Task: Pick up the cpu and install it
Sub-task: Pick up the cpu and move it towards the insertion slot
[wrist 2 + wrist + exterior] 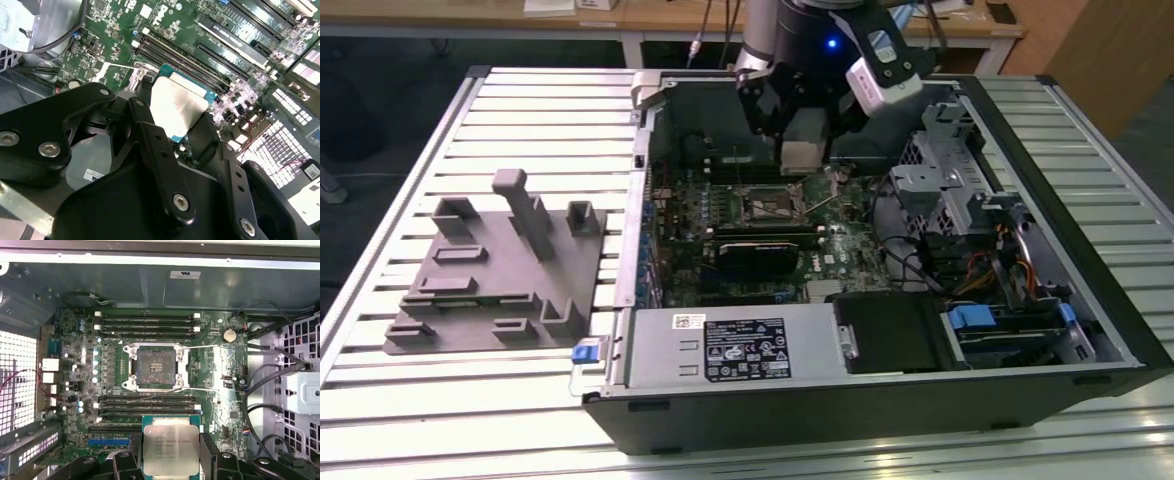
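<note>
First wrist view shows the open socket (156, 366) on the motherboard (220, 390), memory slots flanking two sides; the exterior view shows it below the claw (803, 150). The claw pinches opposite edges of the cpu (171, 450), holding it above the board, apart from the socket. The gray fixture (500, 270) sits outside the computer case (854, 410) on the slatted surface (454, 420).

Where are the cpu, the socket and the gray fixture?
cpu (170, 448): first wrist view, middle of its silvery top.
socket (156, 365): first wrist view, its dark centre.
gray fixture (491, 278): exterior view, its flat base plate.
</note>
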